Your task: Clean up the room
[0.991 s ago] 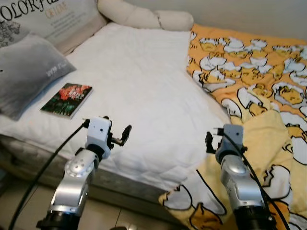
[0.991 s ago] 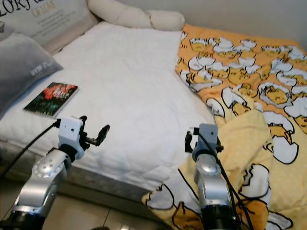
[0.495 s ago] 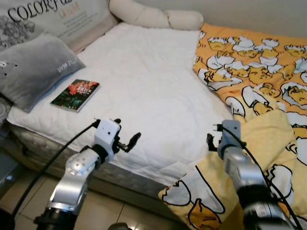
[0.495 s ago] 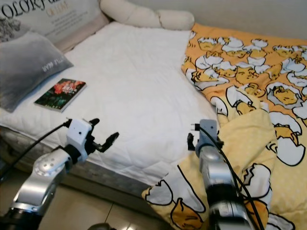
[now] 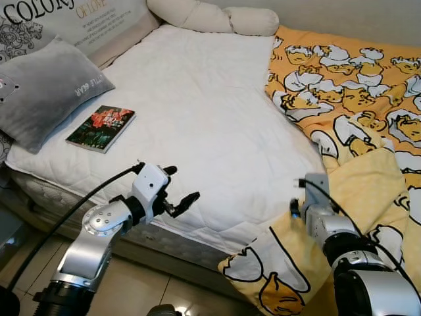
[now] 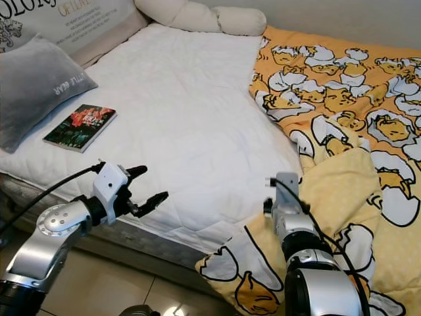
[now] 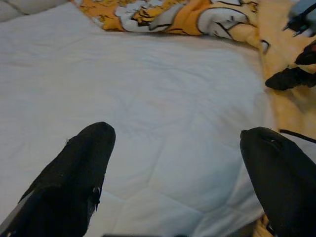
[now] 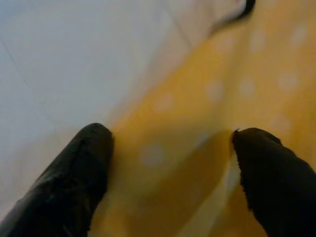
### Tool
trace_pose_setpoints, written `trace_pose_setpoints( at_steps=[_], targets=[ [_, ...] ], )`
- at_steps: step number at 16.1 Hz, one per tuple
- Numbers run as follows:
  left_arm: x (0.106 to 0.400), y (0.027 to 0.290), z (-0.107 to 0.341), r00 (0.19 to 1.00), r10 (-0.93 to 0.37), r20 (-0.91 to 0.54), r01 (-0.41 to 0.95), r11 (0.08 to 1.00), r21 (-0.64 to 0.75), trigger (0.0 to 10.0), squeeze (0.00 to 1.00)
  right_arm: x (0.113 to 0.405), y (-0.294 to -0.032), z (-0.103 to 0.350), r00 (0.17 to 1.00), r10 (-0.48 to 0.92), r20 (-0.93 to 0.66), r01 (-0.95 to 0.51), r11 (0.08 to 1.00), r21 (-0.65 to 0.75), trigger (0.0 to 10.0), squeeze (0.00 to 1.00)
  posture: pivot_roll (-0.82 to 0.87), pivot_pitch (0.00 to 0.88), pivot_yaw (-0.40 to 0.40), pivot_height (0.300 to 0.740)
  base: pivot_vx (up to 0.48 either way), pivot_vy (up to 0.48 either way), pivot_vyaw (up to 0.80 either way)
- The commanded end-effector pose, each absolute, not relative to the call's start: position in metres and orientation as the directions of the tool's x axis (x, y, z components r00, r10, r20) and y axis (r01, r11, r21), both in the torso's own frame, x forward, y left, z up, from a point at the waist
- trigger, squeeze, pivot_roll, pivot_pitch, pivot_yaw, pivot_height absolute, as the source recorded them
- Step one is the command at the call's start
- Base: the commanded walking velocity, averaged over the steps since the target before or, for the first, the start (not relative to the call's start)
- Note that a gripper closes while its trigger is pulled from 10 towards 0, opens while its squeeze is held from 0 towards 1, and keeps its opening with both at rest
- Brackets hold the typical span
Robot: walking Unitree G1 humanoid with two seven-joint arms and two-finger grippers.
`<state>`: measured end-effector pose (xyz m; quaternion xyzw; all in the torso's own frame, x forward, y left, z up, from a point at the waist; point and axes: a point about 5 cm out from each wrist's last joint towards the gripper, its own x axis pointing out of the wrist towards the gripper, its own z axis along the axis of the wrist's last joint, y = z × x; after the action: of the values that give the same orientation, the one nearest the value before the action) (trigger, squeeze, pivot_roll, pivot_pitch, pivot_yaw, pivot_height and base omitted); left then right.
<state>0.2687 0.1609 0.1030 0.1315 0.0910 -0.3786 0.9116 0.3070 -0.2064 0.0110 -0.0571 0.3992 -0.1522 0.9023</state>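
The yellow duvet (image 5: 358, 131) lies bunched over the right side of the bed (image 5: 197, 105), its folded-back corner hanging off the near edge directly under the right pincer (image 8: 168, 163), whose fingers stand wide just above the cloth. The left pincer (image 5: 179, 191), also wide, hovers over the bare white mattress edge, farther from the duvet. A book (image 5: 100, 128) lies beside the grey pillow (image 5: 46, 89).

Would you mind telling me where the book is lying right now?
In the left eye view, the book lies flat on the white mattress on the robot's left, just beside the grey pillow.
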Motion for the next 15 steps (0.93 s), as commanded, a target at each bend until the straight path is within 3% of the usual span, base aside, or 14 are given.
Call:
trace_pose_setpoints(
  at_steps=[1,2,3,6,15],
  targets=[
    [0.264,0.160,0.102,0.669,-0.687,-0.286,0.740,0.653,0.163,10.0,0.10,0.310,-0.205,0.013,0.638,-0.318,-0.701,0.242,0.947,-0.209,2.8,0.00,0.12,0.000,-0.011,0.740,0.000,0.000,0.00],
    [0.262,0.160,0.101,0.660,-0.692,-0.292,0.747,0.646,0.159,10.0,0.10,0.309,-0.200,0.010,0.641,-0.281,-0.715,0.230,0.958,-0.170,0.7,0.00,0.12,0.000,-0.008,0.740,0.000,0.000,0.00],
    [0.261,0.160,0.101,0.654,-0.697,-0.295,0.752,0.641,0.154,10.0,0.10,0.308,-0.198,0.009,0.637,-0.270,-0.722,0.224,0.961,-0.162,0.0,0.00,0.12,0.000,-0.008,0.740,0.000,0.000,0.00],
    [0.255,0.158,0.100,0.588,-0.739,-0.330,0.803,0.584,0.124,10.0,0.10,0.303,-0.200,0.002,0.617,-0.267,-0.740,0.217,0.962,-0.166,0.0,0.00,0.12,0.000,-0.002,0.740,0.000,0.000,0.00],
    [0.255,0.159,0.100,0.579,-0.741,-0.340,0.808,0.577,0.118,10.0,0.10,0.298,-0.200,-0.003,0.601,-0.235,-0.764,0.201,0.969,-0.140,0.0,0.00,0.12,0.000,-0.007,0.740,0.000,0.000,0.00]
  ],
)
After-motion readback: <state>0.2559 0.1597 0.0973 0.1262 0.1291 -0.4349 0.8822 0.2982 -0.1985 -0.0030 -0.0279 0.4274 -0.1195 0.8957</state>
